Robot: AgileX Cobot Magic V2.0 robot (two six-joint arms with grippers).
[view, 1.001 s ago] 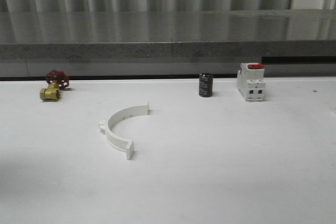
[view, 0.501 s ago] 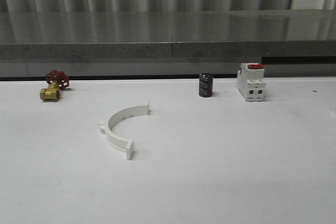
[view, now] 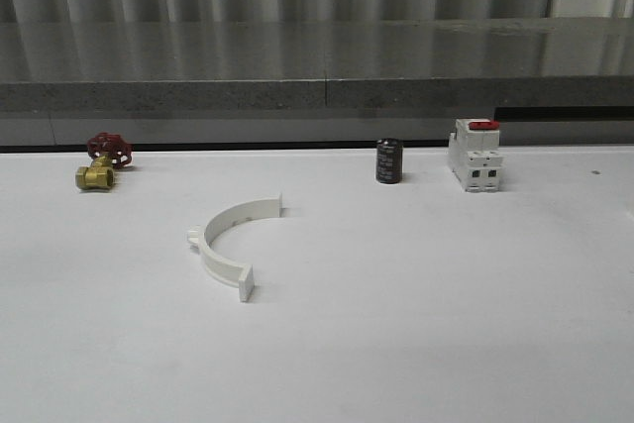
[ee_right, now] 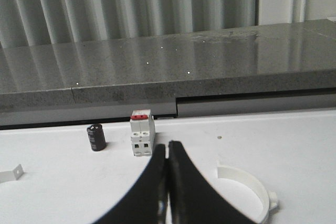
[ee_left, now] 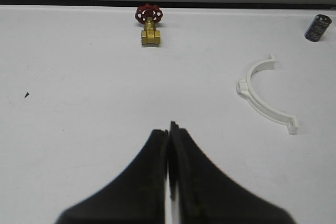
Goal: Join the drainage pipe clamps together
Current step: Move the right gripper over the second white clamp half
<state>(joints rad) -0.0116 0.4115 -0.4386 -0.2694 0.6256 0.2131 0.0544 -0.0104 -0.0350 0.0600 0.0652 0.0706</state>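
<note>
One white half-ring drainage pipe clamp [view: 225, 242] lies flat on the white table, left of centre, its open side facing right; it also appears in the left wrist view as a clamp half [ee_left: 262, 96]. A second white clamp half [ee_right: 251, 188] lies near the right gripper in the right wrist view. My left gripper [ee_left: 168, 128] is shut with nothing in it, hovering over bare table well short of the clamp. My right gripper [ee_right: 167, 146] is shut and empty too, with the second clamp half just beside its fingers.
A brass valve with a red handwheel [view: 103, 160] sits at the back left. A black cylinder [view: 388, 160] and a white red-topped switch [view: 475, 155] stand at the back right. A grey ledge [view: 317, 96] runs behind the table.
</note>
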